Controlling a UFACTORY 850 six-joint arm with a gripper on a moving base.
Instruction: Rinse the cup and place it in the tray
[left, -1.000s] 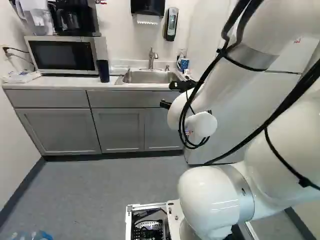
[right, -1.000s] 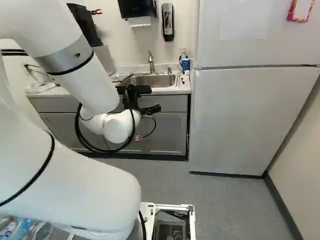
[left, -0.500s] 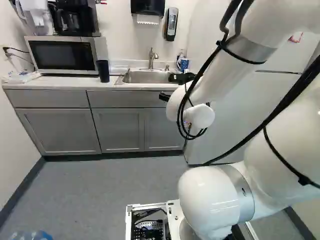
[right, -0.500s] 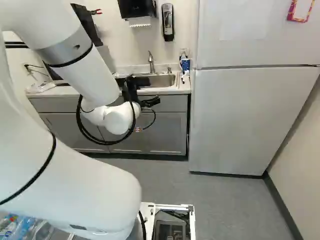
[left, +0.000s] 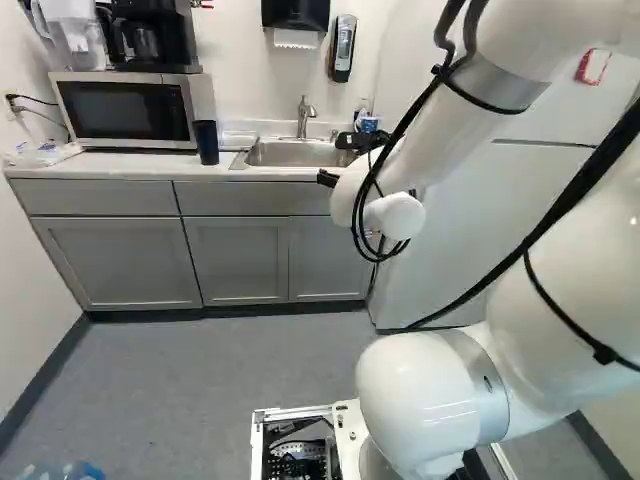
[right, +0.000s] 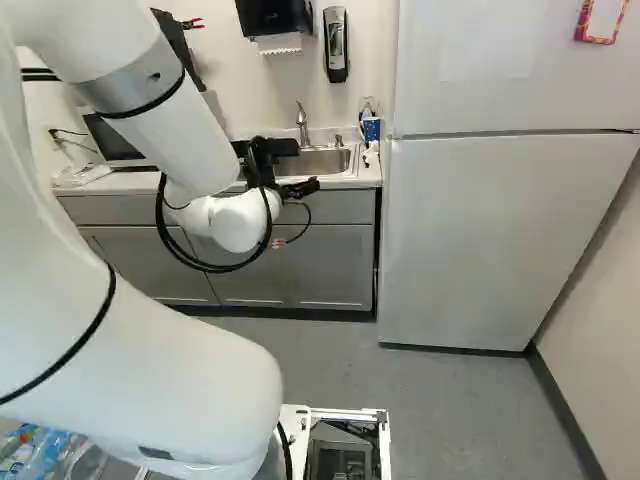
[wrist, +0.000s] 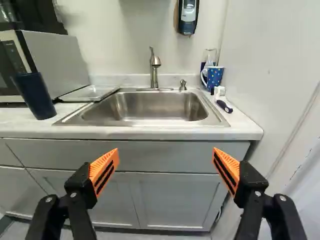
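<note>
The gripper (right: 300, 188) is positioned before the sink (wrist: 150, 107), its orange-padded fingers spread apart. The dark blue cup (wrist: 35, 97) is placed left of the sink in the left base view; the tray (wrist: 90, 93) is set just beside the sink, on that same side. A patterned mug (wrist: 215, 76) is seen near the sink's opposite end.

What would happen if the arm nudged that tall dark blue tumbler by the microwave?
The tumbler would probably tip if pushed near its rim, being tall and narrower at the foot. With no handle and smooth-looking sides, it might also slip in a loose grip.
</note>
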